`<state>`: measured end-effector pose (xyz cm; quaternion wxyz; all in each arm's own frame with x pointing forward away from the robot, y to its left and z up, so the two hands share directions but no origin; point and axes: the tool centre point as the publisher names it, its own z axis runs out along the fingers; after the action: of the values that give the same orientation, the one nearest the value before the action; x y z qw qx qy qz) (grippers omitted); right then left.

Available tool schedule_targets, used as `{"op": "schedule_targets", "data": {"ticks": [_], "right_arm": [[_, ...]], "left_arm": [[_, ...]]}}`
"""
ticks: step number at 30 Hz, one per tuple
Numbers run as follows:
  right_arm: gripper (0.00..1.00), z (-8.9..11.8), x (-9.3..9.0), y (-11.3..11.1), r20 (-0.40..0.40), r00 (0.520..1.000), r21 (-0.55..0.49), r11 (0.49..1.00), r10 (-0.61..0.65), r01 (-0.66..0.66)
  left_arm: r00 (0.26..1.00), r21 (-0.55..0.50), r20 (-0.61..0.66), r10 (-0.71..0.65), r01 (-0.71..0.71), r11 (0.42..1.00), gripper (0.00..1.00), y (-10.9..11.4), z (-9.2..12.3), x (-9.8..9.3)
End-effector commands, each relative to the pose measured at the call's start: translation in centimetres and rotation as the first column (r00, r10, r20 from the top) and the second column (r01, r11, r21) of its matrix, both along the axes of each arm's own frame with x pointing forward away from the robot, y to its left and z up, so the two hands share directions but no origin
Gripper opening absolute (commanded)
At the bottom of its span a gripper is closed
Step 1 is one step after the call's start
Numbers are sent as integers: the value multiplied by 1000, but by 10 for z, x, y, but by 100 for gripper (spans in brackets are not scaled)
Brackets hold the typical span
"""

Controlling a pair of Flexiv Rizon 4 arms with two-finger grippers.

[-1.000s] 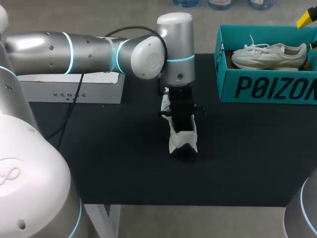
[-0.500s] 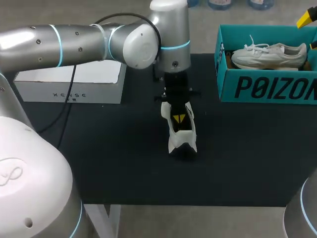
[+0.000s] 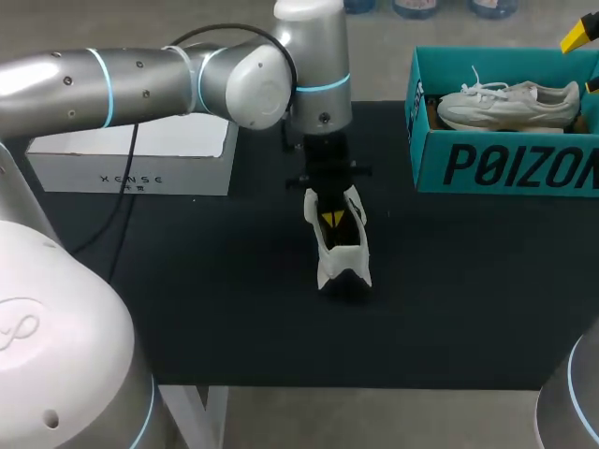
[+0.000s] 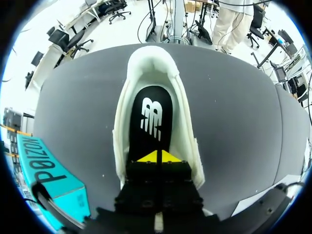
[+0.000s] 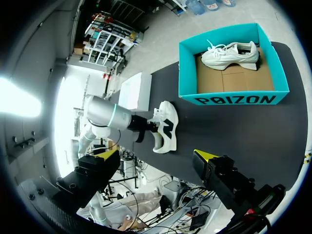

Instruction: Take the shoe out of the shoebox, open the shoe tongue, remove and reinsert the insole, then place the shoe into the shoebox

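Observation:
A white shoe (image 3: 341, 245) stands on the black table (image 3: 187, 281) near the middle, its opening facing up. In the left wrist view the shoe (image 4: 124, 126) shows a black insole (image 4: 150, 119) lying inside it. My left gripper (image 3: 332, 221) is shut, its yellow tips (image 4: 158, 157) pressed together just over the insole's near end, inside the shoe's opening. A second white shoe (image 3: 510, 103) lies in the teal shoebox (image 3: 505, 166) at the far right. My right gripper (image 5: 157, 156) hangs open high above the table, well off from the shoe (image 5: 165, 129) and the shoebox (image 5: 229, 100).
A white box (image 3: 131, 164) lies at the far left under my left arm (image 3: 150, 79). One yellow fingertip (image 3: 580, 36) of the right gripper shows above the shoebox's far right corner. Bare black table lies in front of the shoe and between the shoe and the shoebox.
My left arm has drawn back toward the far side and lifted a little, uncovering its yellow tips in the shoe's opening. The shoe has stayed put. The right gripper has not moved.

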<state>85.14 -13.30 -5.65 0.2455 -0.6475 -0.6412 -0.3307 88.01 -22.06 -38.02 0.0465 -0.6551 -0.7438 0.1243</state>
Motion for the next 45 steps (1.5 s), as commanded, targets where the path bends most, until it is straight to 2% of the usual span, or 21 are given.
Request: {"op": "schedule_targets", "data": {"ticks": [1,3,4,5,6,10,24,31,37,39,40,41,43,45], "right_arm": [[100,0,2,0,-3,1000,-3,1000,2,-2],[100,0,2,0,-3,1000,-3,1000,2,-2],[100,0,2,0,-3,1000,-3,1000,2,-2],[100,0,2,0,-3,1000,-3,1000,2,-2],[100,0,2,0,-3,1000,-3,1000,2,-2],[100,0,2,0,-3,1000,-3,1000,2,-2],[100,0,2,0,-3,1000,-3,1000,2,-2],[100,0,2,0,-3,1000,-3,1000,2,-2],[100,0,2,0,-3,1000,-3,1000,2,-2],[100,0,2,0,-3,1000,-3,1000,2,-2],[100,0,2,0,-3,1000,-3,1000,2,-2],[100,0,2,0,-3,1000,-3,1000,2,-2],[100,0,2,0,-3,1000,-3,1000,2,-2],[100,0,2,0,-3,1000,-3,1000,2,-2]], "left_arm": [[1000,0,7,3,-3,1000,40,1,0,-1],[1000,0,8,5,-5,1000,55,2,4,-3],[1000,-1,8,7,-7,1000,69,2,6,-5],[1000,0,6,9,-9,1000,93,2,8,-7],[1000,2,5,11,-11,1000,100,2,9,-8],[1000,33,3,14,-14,999,100,3,10,-10],[999,36,32,40,-41,999,100,5,23,-7],[997,41,43,61,-63,997,100,9,20,4],[994,21,82,77,-79,997,100,8,39,16],[991,20,104,82,-84,996,84,9,46,20],[990,18,114,86,-88,996,78,10,49,22],[988,13,122,90,-92,996,49,10,52,24],[986,6,134,98,-100,995,43,12,58,27],[983,14,154,100,-103,995,11,14,61,29]]}}
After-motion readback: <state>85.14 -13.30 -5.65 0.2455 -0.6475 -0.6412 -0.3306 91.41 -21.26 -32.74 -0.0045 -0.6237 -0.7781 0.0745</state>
